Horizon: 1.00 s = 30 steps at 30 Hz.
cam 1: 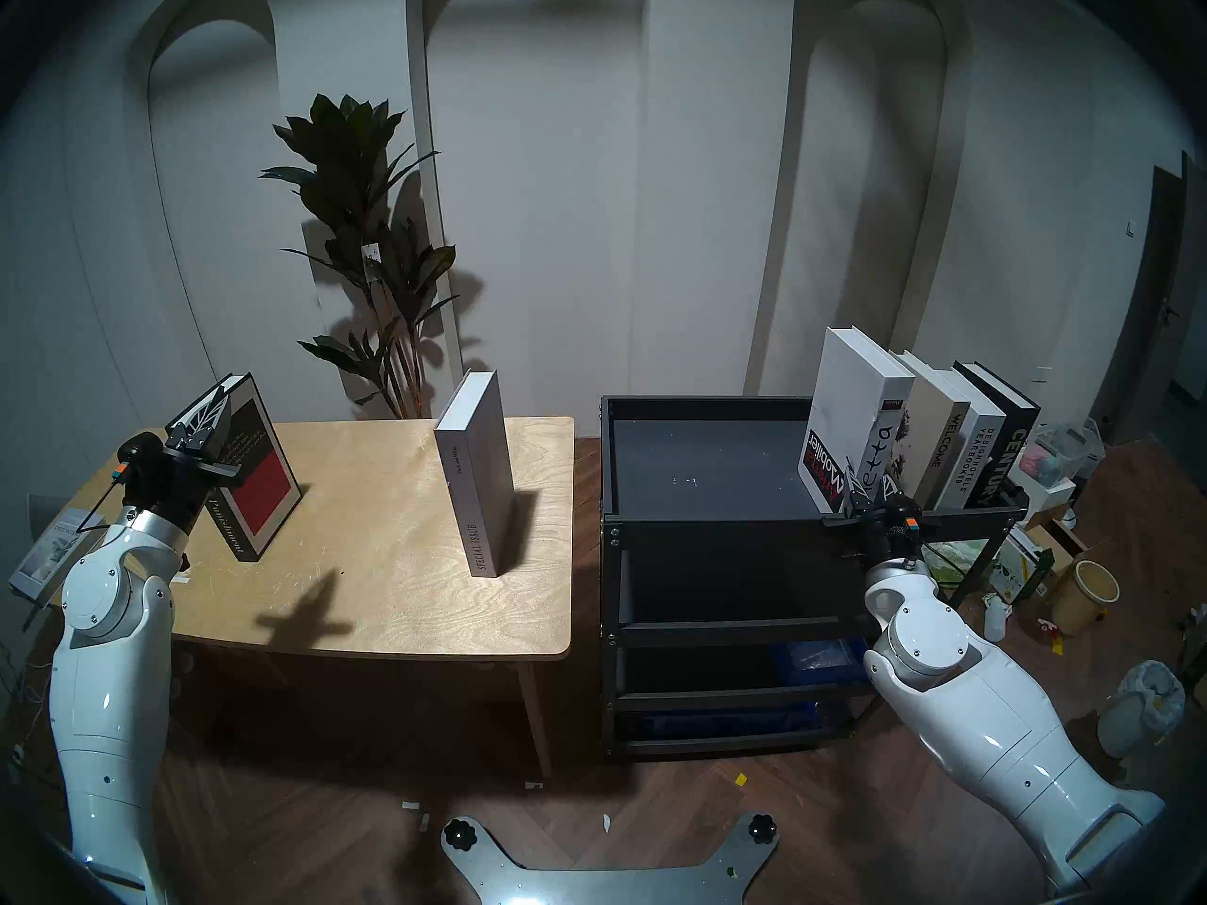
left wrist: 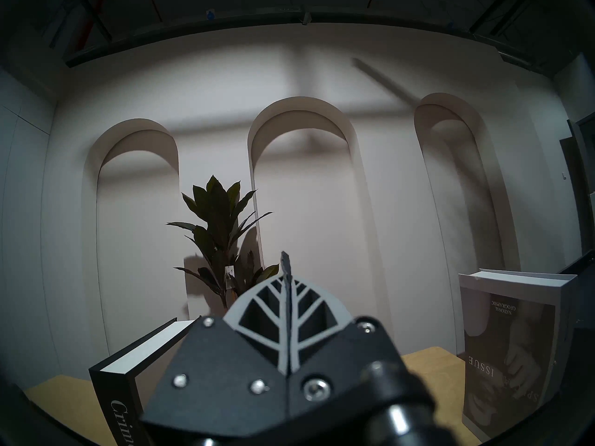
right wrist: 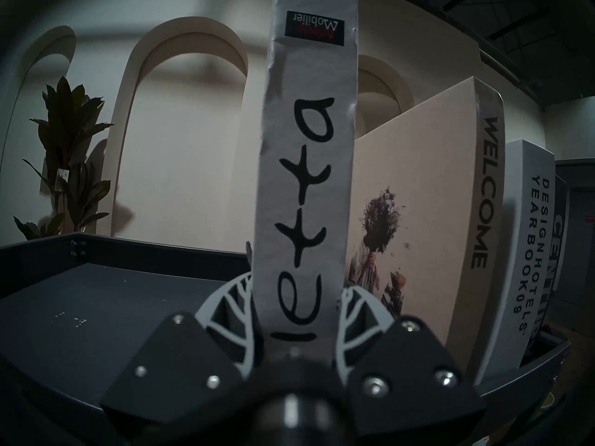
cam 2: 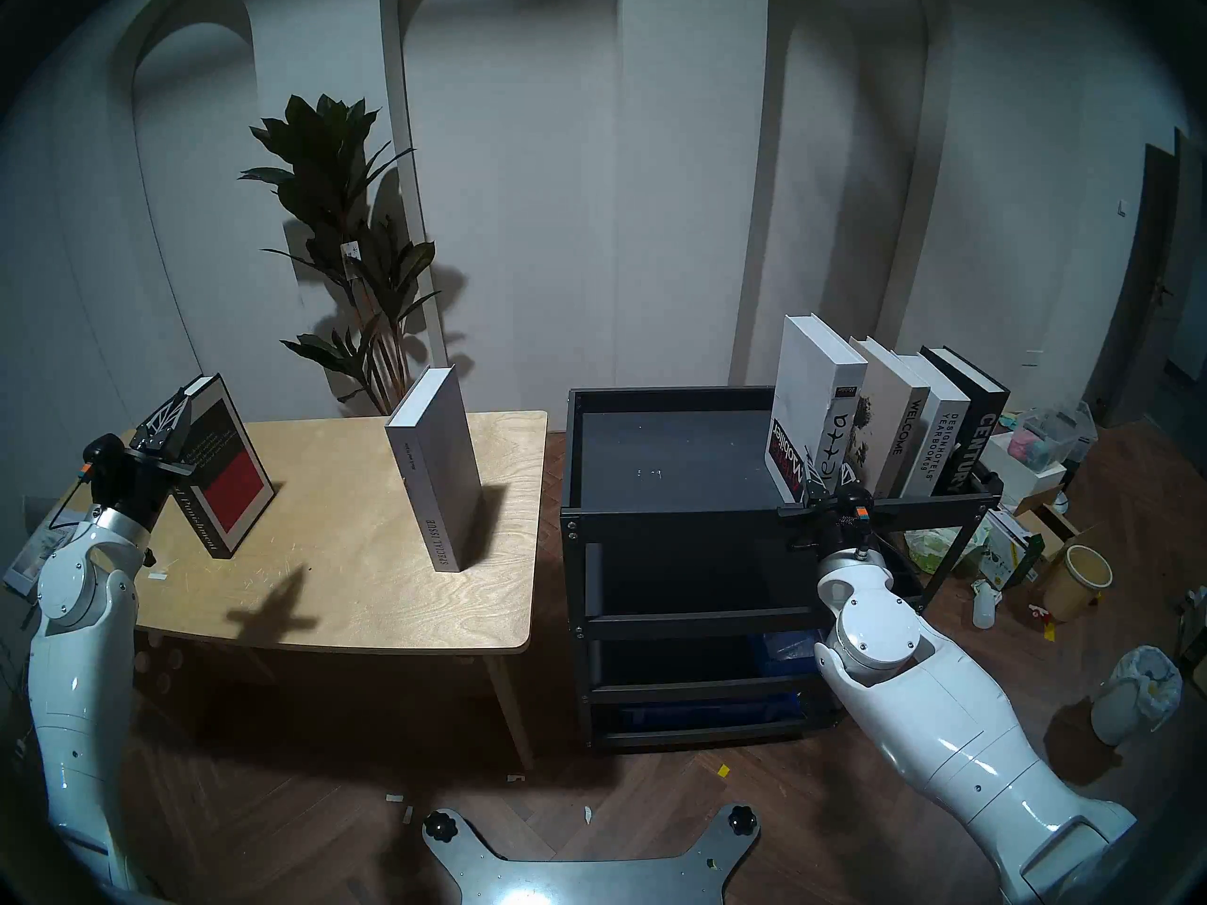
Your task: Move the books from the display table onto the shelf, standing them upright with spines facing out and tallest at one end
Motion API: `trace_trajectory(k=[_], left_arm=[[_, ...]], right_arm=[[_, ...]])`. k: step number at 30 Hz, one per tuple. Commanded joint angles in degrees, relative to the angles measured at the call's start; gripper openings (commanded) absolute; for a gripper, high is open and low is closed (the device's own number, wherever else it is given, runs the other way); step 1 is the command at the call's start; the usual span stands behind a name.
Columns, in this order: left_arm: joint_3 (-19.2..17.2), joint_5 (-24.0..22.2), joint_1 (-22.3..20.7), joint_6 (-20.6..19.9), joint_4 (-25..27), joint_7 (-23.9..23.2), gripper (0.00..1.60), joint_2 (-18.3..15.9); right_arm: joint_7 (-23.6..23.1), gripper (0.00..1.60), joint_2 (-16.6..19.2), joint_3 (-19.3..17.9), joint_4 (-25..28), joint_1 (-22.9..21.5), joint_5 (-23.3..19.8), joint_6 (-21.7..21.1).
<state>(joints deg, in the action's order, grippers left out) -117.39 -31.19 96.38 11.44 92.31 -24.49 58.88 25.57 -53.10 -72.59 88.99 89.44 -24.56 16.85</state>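
Right gripper (right wrist: 297, 310) is clamped on the lower spine of the white Arietta book (cam 1: 849, 420), one finger on each cover. The book stands on the black rack's (cam 1: 705, 473) top tray near the front rim, at the left end of the row, with a gap between it and the Welcome book (cam 1: 934, 427). Grip at the spine presumably keeps it from tipping left, where nothing supports it.

Row on the tray's right side, left to right: Arietta, Welcome, Designhotels Yearbook (cam 1: 976, 456), Century (cam 1: 1002, 453). Spines face front. Arietta looks tallest, so it fits at the row's end.

Left gripper (left wrist: 287, 310) is fully pinched together, holding nothing. It hovers beside the top of the Crime and Punishment book (cam 1: 251, 486), which stands leaning near the left edge of the plywood table (cam 1: 392, 590). Contact cannot be confirmed.

The grey Special Issue book (cam 1: 477, 473) stands upright toward the table's right edge.

Judgement: four shelved, two remaining. Risk: Arietta falling left on release.
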Motion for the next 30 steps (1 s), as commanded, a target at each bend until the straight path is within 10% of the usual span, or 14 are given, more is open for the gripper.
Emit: trace_trajectory(k=[1, 4, 13, 21, 30], left_arm=[[0.09, 0.17, 0.07, -0.06, 1.97, 0.25, 0.0, 0.13], [0.3, 0.25, 0.0, -0.12, 2.17, 0.37, 0.0, 0.15], [0.61, 0.35, 0.08, -0.25, 2.71, 0.58, 0.0, 0.19], [0.74, 0.36, 0.28, -0.25, 3.09, 0.73, 0.0, 0.24], [0.78, 0.3, 0.47, -0.31, 3.38, 0.89, 0.0, 0.2]], right_arm=[[0.55, 0.02, 0.77, -1.2, 1.58, -0.6, -0.18, -0.14], [0.6, 0.5, 1.05, -1.36, 1.78, -0.5, -0.49, -0.3], [0.58, 0.81, 1.74, -1.44, 2.12, -0.27, -1.18, -0.39], [0.73, 1.56, 2.14, -1.26, 2.41, -0.19, -1.59, -0.45], [0.91, 1.44, 2.34, -0.96, 2.38, -0.21, -1.79, -0.3]])
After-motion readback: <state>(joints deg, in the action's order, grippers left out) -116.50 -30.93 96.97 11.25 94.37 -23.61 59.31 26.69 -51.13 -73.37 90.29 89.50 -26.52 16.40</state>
